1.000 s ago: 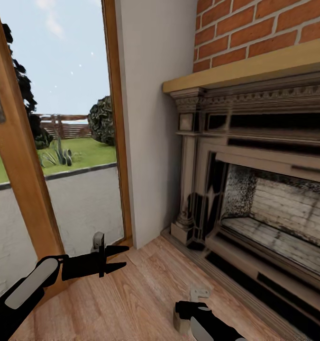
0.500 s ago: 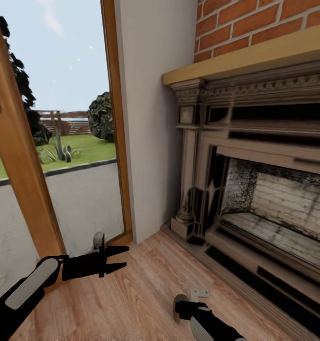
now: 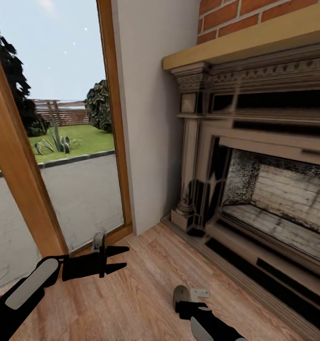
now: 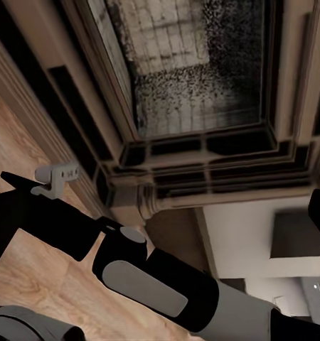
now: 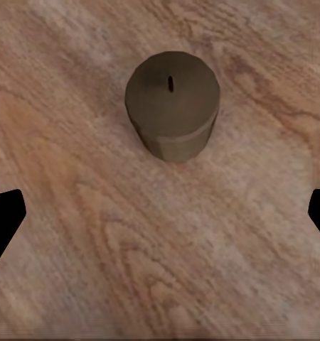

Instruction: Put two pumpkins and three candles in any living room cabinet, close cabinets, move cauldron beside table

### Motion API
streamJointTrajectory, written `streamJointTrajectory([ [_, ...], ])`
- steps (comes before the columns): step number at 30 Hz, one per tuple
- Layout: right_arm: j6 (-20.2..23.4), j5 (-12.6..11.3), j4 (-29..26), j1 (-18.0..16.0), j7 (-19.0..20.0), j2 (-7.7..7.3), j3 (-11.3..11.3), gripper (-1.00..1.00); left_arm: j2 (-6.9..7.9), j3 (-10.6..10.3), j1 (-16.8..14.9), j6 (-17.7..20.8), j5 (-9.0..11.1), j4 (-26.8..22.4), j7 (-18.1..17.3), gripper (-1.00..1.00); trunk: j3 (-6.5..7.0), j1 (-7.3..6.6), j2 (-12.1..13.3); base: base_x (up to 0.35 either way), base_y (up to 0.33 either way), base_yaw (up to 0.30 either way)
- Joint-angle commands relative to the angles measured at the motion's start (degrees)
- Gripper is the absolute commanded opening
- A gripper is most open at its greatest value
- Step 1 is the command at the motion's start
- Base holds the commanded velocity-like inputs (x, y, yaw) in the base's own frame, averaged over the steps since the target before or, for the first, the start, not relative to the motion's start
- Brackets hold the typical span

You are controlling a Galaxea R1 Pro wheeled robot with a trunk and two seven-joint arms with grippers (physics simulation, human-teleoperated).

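One candle (image 5: 173, 105) stands upright on the wood floor (image 3: 141, 289) near the fireplace (image 3: 254, 189), uncollected. Right end effector (image 5: 160, 217) hovers above it, spread wide, empty. Left end effector (image 3: 119, 258) open, empty. Storage apparently outstanding.

A home living room — fireplace (image 3: 269, 189), wood floor (image 3: 131, 293), garden door (image 3: 60, 142).
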Motion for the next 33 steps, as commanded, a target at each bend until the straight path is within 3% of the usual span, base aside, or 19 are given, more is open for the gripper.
streamJointTrajectory([
  [1,0.2,-0.3,-0.1,0.0,-0.5,-0.05,0.5,1.0,0.06,-0.1,-0.1,0.0,-0.3,0.0,-0.5,1.0,-0.29,0.01,0.0,0.0,0.0,0.0],
  [33,0.2,-0.3,-0.1,0.0,-0.5,-0.05,0.5,1.0,-0.08,-0.1,-0.1,0.0,-0.3,0.0,-0.5,1.0,-7.38,0.84,-0.5,0.0,0.0,0.0],
])
